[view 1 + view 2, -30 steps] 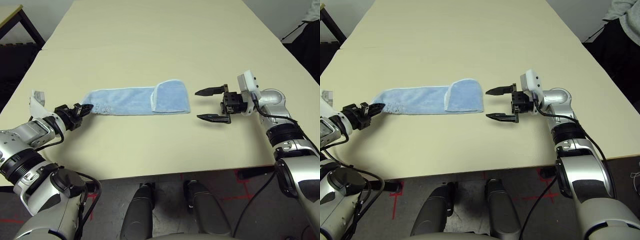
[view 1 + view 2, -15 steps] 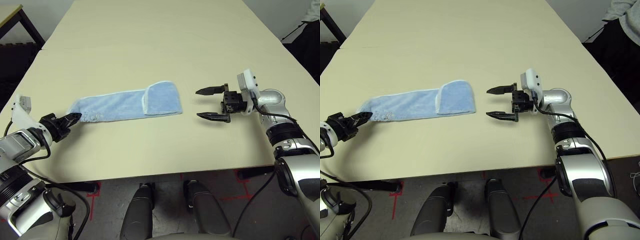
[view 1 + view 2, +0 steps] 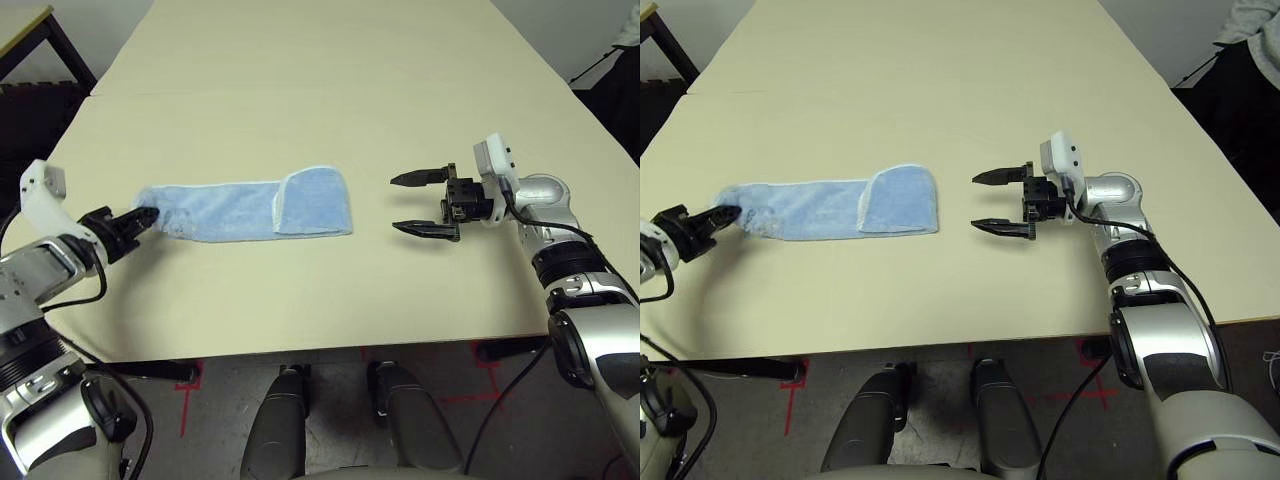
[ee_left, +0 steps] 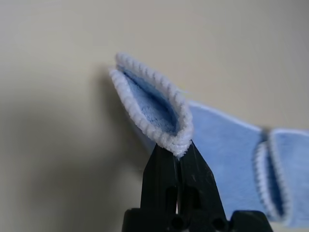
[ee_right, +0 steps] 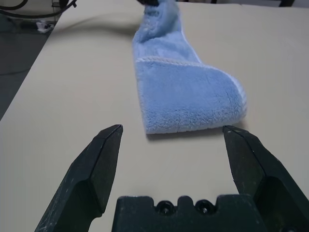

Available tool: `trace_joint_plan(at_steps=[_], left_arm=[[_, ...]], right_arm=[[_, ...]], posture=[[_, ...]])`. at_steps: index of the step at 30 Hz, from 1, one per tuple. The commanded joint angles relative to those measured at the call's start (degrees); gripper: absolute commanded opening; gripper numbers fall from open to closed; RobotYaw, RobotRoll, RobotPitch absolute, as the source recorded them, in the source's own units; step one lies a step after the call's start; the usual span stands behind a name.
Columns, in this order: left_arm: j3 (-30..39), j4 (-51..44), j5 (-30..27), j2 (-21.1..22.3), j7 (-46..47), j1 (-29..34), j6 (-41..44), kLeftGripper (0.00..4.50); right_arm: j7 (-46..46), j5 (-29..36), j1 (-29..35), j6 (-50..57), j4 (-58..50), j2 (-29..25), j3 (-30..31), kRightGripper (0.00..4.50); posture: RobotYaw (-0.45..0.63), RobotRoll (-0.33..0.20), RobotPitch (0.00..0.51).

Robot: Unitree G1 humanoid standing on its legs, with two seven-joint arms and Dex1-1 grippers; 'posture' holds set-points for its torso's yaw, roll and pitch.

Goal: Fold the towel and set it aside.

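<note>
The light-blue towel (image 3: 250,207) lies as a long strip on the cream table, its right end folded back over itself into a flap (image 3: 312,202). My left gripper (image 3: 143,214) is shut on the towel's left end, pinching the white-edged corner (image 4: 166,126) slightly off the surface. My right gripper (image 3: 412,203) hovers open to the right of the towel, a short gap away from the folded end (image 5: 188,99), with nothing between its fingers.
The cream table (image 3: 330,90) stretches far back with a seam across it (image 3: 250,92). A dark stand (image 3: 40,50) sits off the table's left, and dark objects (image 3: 1240,70) stand beyond the right edge.
My left gripper has dragged the towel's left end toward the left, and the whole towel has slid left with it. The right gripper has stayed put, open.
</note>
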Motion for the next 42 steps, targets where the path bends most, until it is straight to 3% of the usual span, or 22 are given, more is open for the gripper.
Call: trace_joint_plan(at_steps=[1, 5, 10, 16, 20, 28, 33, 36, 42], left_arm=[[-4.6, -4.0, -3.6, -0.7, -2.0, -2.9, 4.0, 0.06], [-14.0, -7.8, -6.5, 2.8, -7.2, -5.0, 7.9, 0.06], [-20.7, -9.5, -8.9, 4.2, -11.1, -9.3, 10.7, 0.06], [-23.2, -9.3, -7.2, -3.1, -7.6, -14.2, 8.6, 0.06], [-25.3, -9.5, -5.4, -7.1, -4.4, -14.1, 9.5, 0.06], [-35.0, -11.7, 0.7, -7.4, -2.0, -8.4, 4.8, 0.06], [-36.2, -11.4, 3.2, -10.0, -0.4, -8.0, 3.8, 0.06], [-34.0, -11.6, 2.3, -13.5, 0.2, -9.2, 5.3, 0.73], [-29.2, -12.3, -1.2, -17.1, -1.8, -12.6, 11.6, 2.95]], right_arm=[[-1.1, -1.9, -1.2, -1.1, 3.3, 0.0, -0.2, 4.50], [-1.3, -3.6, -2.8, -3.0, 5.7, 0.5, 0.2, 4.50], [-1.5, -4.2, -4.4, -3.7, 7.1, 1.3, -0.2, 4.50], [-1.7, -4.3, -4.2, -3.9, 6.7, 1.4, -0.6, 4.50], [-2.3, -4.3, -4.0, -4.2, 6.3, 1.2, -0.7, 4.50], [-2.3, -4.1, -3.4, -4.3, 5.1, 0.7, -0.7, 4.50], [-2.4, -4.0, -3.1, -4.3, 4.8, 0.5, -0.7, 4.50], [-2.6, -4.1, -3.0, -4.2, 4.8, 0.4, -0.7, 4.50], [-3.0, -4.3, -3.4, -4.4, 5.4, 0.3, -0.6, 4.50]], posture=[[0.06, 0.000, 0.171], [0.06, 0.000, 0.169], [0.06, 0.000, 0.166], [0.06, 0.000, 0.166], [0.06, 0.000, 0.167], [0.05, 0.000, 0.169], [0.05, 0.000, 0.169], [0.05, 0.000, 0.170], [0.06, 0.000, 0.168]])
